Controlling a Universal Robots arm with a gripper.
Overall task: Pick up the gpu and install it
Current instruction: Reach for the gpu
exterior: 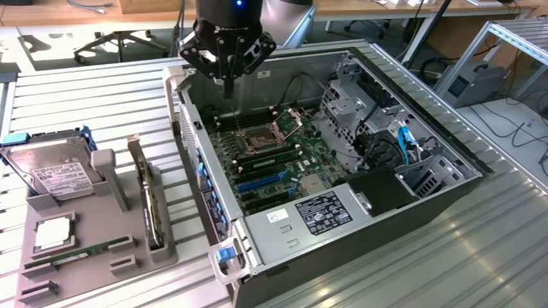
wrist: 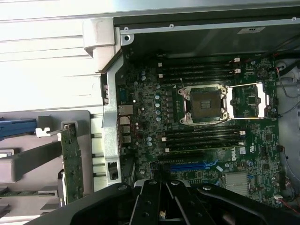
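In the exterior view the arm [exterior: 287, 16] is cut off at twelve o'clock, the grey tray [exterior: 102, 218] runs off the frame at seven o'clock, the gpu [exterior: 153, 205] stands edge-on in it with its face hidden, and the hard drive [exterior: 53, 170] label's print is too small to read.

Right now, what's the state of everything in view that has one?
pincer: shut, holding nothing, over the computer case.
gpu: on edge in the grey holder, not picked up.
computer case: side open, board exposed.
CPU socket: latch open, empty.
blue slots: empty.
hard drive: seated in the holder.
memory stick: lying in the holder.
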